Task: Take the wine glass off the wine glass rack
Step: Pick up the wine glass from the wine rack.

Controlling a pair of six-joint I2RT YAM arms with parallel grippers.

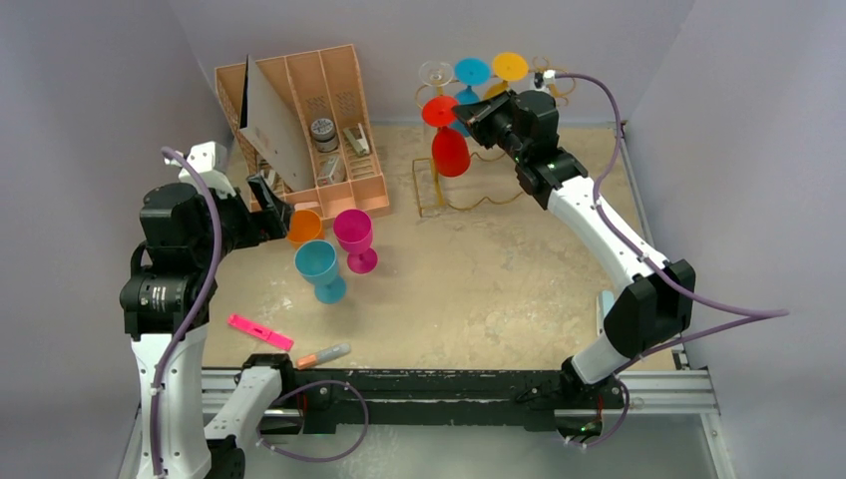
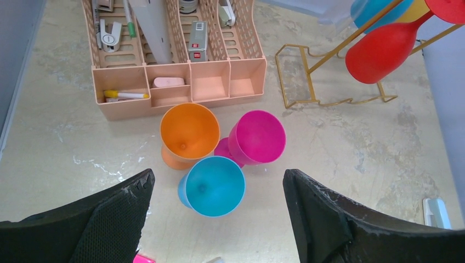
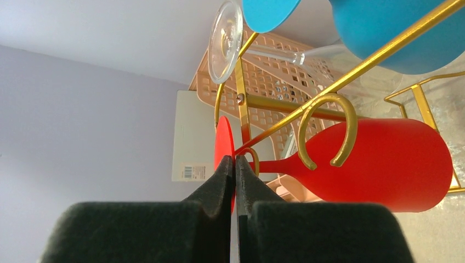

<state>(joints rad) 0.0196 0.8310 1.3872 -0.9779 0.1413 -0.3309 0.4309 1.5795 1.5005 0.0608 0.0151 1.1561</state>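
Right gripper [image 3: 234, 164]: fingers pressed together, pinching the rim of the round foot of the red wine glass [image 3: 384, 164]. The pads meet edge-on over the foot, and a sliver of red shows between them.

Red wine glass: hangs upside down on the wine glass rack [image 3: 329, 131], foot uppermost and bowl below. Its stem passes through a gold looped hanger arm. The glass is not yet off the rack.

Wine glass rack: stands at the back of the table [image 1: 479, 279], near the middle, beside the tan desk organiser [image 1: 329, 120]. A clear glass [image 3: 225, 41] and a blue glass [image 3: 395, 38] hang on neighbouring arms (a yellow foot also shows in the top view).

Left gripper [image 2: 217, 178]: fingers spread wide, holding nothing. It hovers above three upright cups grouped closely on the table in front of the organiser: an orange cup [image 2: 189, 131], a pink cup [image 2: 257, 137] and a blue cup [image 2: 214, 186].

Near edge of table: a pink marker [image 1: 259, 331] lies flat, well apart from the rack.
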